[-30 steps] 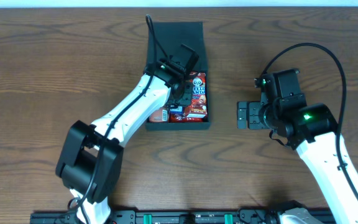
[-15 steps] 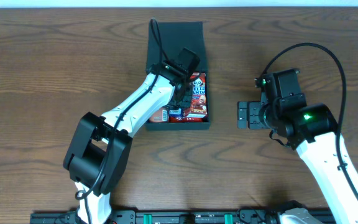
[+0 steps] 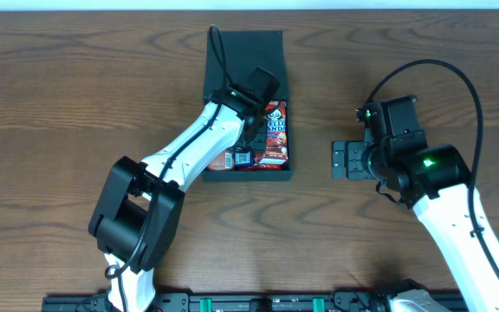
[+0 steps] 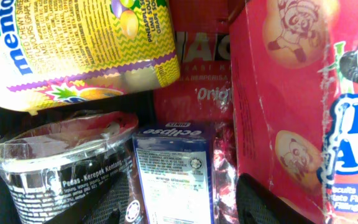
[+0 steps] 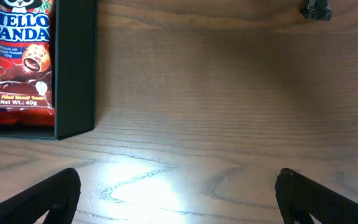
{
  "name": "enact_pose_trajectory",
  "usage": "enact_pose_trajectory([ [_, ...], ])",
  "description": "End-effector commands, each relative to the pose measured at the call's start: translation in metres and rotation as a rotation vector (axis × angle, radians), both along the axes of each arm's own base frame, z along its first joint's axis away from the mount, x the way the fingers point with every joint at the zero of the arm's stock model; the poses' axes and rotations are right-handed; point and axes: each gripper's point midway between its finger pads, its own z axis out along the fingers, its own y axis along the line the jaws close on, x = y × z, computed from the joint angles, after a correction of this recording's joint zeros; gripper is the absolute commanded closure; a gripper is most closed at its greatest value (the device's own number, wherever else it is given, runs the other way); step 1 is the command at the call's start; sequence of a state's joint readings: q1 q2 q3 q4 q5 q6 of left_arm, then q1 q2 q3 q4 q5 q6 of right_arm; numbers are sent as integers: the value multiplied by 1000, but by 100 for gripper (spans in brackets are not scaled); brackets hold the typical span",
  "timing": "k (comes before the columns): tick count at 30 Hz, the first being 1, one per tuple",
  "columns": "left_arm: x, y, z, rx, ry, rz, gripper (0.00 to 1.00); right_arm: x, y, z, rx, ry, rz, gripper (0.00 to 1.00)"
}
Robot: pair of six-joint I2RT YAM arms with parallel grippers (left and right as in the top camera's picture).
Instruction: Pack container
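Observation:
The container is a dark square box in the overhead view, its lid folded back flat behind it. Inside lie a red Hello Panda box, a yellow Mentos pack, a foil-topped chips cup and a small blue Eclipse mints box. My left gripper reaches down into the container. Its jaws stand open, one on each side of the mints box, with a gap on the right side. My right gripper hovers open over bare table, just right of the container wall.
The brown wooden table runs on all round the container. A small dark object lies on the wood at the top of the right wrist view. The arms' base rail runs along the table's front edge.
My left arm shifted slightly over the container, then its jaws parted and let go of the blue mints box, which now lies inside. The right arm has not moved.

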State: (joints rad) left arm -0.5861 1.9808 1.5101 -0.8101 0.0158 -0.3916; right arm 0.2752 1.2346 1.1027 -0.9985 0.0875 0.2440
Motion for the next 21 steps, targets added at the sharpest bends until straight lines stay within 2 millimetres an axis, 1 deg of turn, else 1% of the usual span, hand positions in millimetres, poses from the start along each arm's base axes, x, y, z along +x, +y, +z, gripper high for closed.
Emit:
enact_pose_trajectory([
  [1, 13, -1, 34, -20, -78, 7, 43, 1, -6, 1, -42, -15, -12, 1],
  [2, 14, -2, 44, -28, -98, 8, 43, 1, -10, 2, -55, -20, -31, 1],
  [4, 17, 1, 79, -46, -161, 15, 39, 2, -15, 2, -73, -27, -57, 1],
  [5, 17, 3, 91, -51, -182, 18, 37, 2, -15, 3, -72, -28, -58, 1],
  [6, 16, 6, 110, -60, -215, 22, 33, 3, -15, 3, -72, -30, -59, 1],
  [7, 14, 8, 125, -68, -239, 25, 28, 3, -16, 3, -75, -32, -63, 1],
  [8, 10, 11, 143, -84, -265, 25, 22, 5, -19, 4, -80, -38, -74, 1],
  [9, 5, 14, 159, -97, -286, 24, 17, 7, -25, 5, -89, -49, -107, 1],
  [10, -1, 19, 176, -110, -308, 21, 9, 9, -34, 6, -98, -59, -158, 1],
  [11, -8, 23, 187, -119, -320, 21, 3, 10, -42, 7, -102, -66, -209, 1],
  [12, -14, 27, 197, -126, -331, 22, 2, 11, -49, 7, -97, -69, -246, 1],
  [13, -22, 33, 206, -131, -339, 22, 5, 13, -56, 7, -91, -70, -278, 1],
  [15, -36, 41, 219, -138, -348, 23, 5, 18, -69, 8, -69, -85, -346, 1],
  [16, -45, 47, 226, -140, -350, 23, 5, 22, -76, 9, -53, -100, -385, 1],
  [17, -55, 54, 233, -140, -351, 23, 5, 32, -84, 9, -16, -117, -421, 1],
  [21, -74, 66, 242, -141, -347, 22, 5, 52, -109, -2, 26, -105, -550, 1],
])
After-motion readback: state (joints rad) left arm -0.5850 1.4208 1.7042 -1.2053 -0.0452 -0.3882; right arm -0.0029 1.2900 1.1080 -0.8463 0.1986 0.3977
